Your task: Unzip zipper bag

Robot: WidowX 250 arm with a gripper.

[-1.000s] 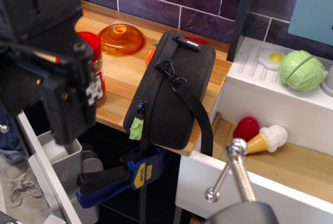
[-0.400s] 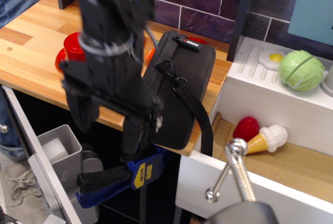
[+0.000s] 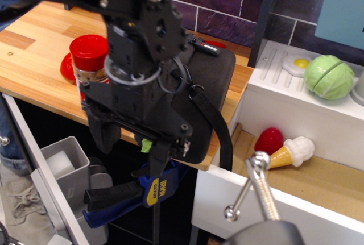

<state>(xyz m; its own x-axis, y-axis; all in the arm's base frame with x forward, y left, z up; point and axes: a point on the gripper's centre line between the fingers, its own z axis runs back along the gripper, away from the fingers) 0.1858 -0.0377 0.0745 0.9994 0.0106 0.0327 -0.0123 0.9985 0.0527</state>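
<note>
Hanging over the front edge of the wooden counter (image 3: 34, 63), the black robot arm covers much of the zipper bag (image 3: 213, 86), which lies near the counter's right end, its near end jutting past the front edge. The gripper (image 3: 133, 145) points downward at that edge with its two fingers (image 3: 161, 162) spread apart and nothing visibly between them; the green tab pull (image 3: 147, 144) shows in the gap just beside the right-hand finger, and contact cannot be judged. The bag's black strap (image 3: 213, 121) runs from a metal clip (image 3: 193, 88) down over the edge. A red-lidded spice jar (image 3: 89, 57) stands left of the arm. A blue clamp (image 3: 145, 188) grips the counter below the bag. A cabbage toy (image 3: 329, 77) sits beyond the right end.
</note>
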